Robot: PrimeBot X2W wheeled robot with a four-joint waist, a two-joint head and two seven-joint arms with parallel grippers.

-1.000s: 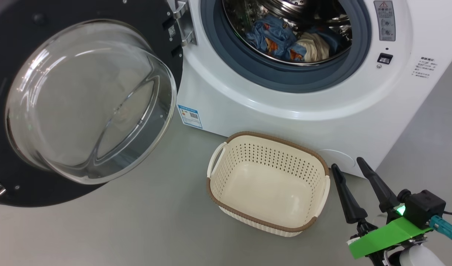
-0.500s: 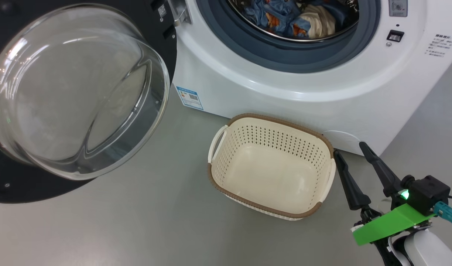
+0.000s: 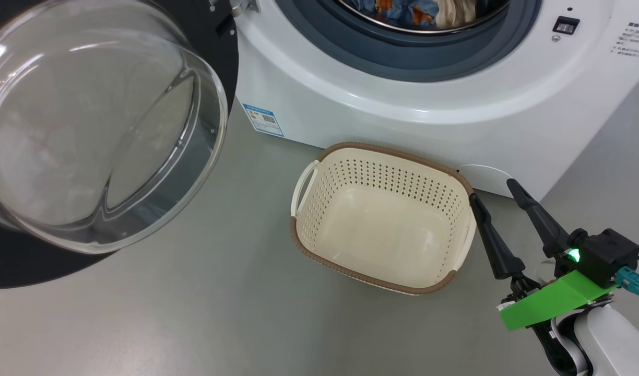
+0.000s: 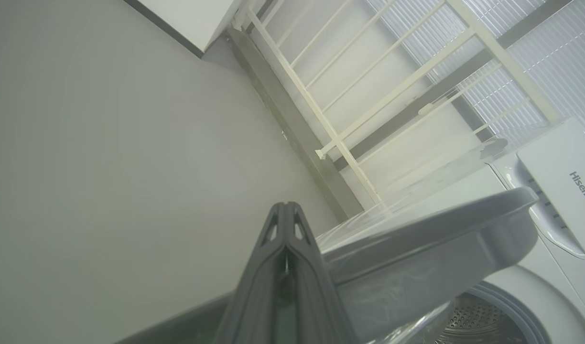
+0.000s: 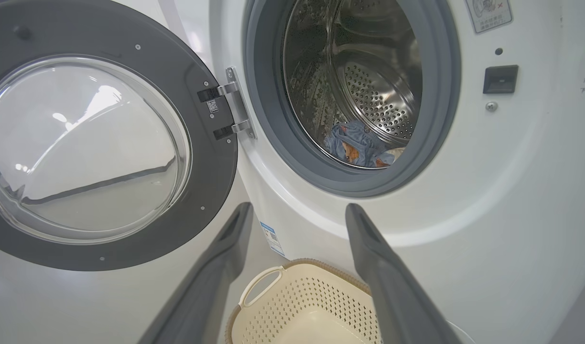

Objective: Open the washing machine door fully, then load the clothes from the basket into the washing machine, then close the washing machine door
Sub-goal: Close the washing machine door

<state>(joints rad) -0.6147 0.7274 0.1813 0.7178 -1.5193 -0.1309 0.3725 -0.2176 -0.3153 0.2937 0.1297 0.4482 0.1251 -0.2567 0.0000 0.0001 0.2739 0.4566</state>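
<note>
Head view: washing machine door (image 3: 90, 130) hangs wide open at left, glass bowl bulging toward me. Clothes (image 3: 418, 8) lie inside the washing machine (image 3: 403, 104), blue w/ orange print and a cream bit. Basket (image 3: 382, 172) sits empty on the floor (image 3: 194, 313), just in front of the machine. R gripper (image 3: 492, 190) is at lower right w/ fingers spread apart, gripping nothing, tips just beside the basket's right end. In the left wrist view, L gripper (image 4: 285, 210) has its fingers pressed together, next to the door's grey edge; can't tell if it's touching. A white rack (image 4: 350, 95) stands beyond.
</note>
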